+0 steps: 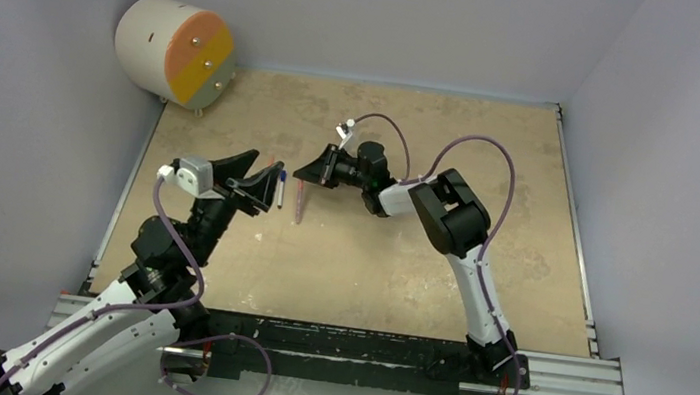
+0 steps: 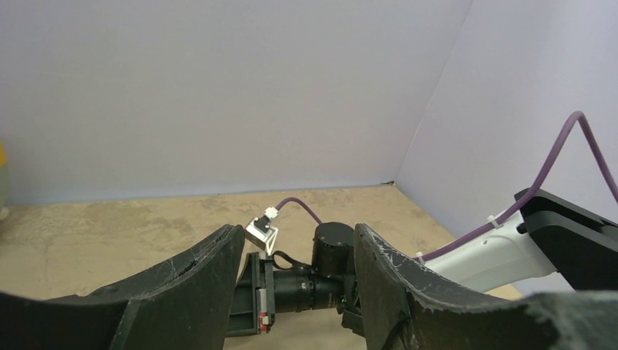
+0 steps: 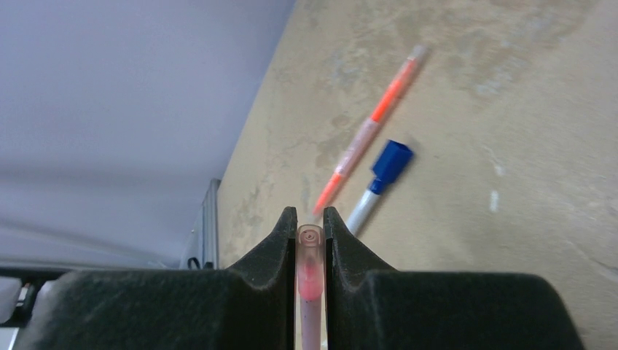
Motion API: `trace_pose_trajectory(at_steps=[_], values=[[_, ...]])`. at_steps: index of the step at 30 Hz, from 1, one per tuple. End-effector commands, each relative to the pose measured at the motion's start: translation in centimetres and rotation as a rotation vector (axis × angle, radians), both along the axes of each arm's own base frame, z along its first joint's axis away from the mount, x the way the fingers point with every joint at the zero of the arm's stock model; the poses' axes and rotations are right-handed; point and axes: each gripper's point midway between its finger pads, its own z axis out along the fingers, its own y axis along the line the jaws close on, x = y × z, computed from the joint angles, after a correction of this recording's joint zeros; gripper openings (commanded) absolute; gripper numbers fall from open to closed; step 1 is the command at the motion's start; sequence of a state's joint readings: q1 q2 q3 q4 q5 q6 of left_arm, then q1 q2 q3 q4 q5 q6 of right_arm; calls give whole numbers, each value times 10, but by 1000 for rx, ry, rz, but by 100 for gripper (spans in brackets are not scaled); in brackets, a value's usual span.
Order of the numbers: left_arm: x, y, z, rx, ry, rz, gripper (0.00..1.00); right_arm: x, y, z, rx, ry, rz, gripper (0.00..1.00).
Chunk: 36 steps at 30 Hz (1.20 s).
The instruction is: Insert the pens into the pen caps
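Pinkish-mauve pen (image 3: 310,273) is sitting clamped level between the narrow fingers of the right tool (image 3: 310,216), hanging above the tabletop (image 3: 525,240). Orange-red pen (image 3: 372,124) and white pen (image 3: 361,210), the latter wearing a dark blue cap (image 3: 391,162) on one end, are lying side by side on the tabletop beyond. Left tool (image 2: 297,233) is gaping wide, gripping nothing, facing the right tool.

bench (image 1: 397,274): mottled tan and beige
walls (image 1: 389,11): pale lavender-grey
drum (image 1: 150,32): cream, face striped salmon, yellow and grey-green
cables (image 1: 482,138): purple
long pen (image 3: 368,135): orange-red
capped pen (image 3: 362,210): white, cap (image 3: 391,162) dark blue
held pen (image 3: 310,281): translucent pink
right pincer (image 3: 310,219): black
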<state>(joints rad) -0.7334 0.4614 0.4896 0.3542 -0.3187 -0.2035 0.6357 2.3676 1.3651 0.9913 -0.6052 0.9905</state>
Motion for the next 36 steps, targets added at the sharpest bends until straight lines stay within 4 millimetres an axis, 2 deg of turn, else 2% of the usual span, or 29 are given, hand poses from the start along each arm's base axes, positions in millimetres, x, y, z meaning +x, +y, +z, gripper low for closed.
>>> trace_pose_trajectory(at_steps=[1,4,6,10,13,15,17,21,24,29,33,36], values=[[-2,-2,11,-35,-22,-18,57,25,4,31,28,-77,-67,18],[-1,-2,10,-34,-19,-15,57,28,3,28,11,-78,-73,33],[0,-3,9,-32,-15,-17,57,30,2,31,4,-101,-74,38],[1,-5,7,-29,-8,-20,57,38,-6,30,-78,-157,-109,44],[3,-7,7,-29,-9,-22,57,42,-14,25,-146,-167,-143,44],[3,-7,7,-29,-10,-24,57,44,-24,25,-196,-189,-182,41],[4,-7,7,-30,-5,-17,57,47,-36,36,-248,-249,-234,35],[21,1,-6,1,96,82,53,26,-50,27,-389,-320,-229,0],[41,2,-27,87,221,167,51,1,-52,11,-454,-334,-179,0],[55,-1,-34,91,294,216,49,-36,-39,-9,-509,-325,-115,0],[69,-8,-59,207,415,257,50,-47,-35,-17,-491,-307,-89,0],[72,-19,-60,198,426,218,52,-45,-31,-20,-493,-310,-78,0]])
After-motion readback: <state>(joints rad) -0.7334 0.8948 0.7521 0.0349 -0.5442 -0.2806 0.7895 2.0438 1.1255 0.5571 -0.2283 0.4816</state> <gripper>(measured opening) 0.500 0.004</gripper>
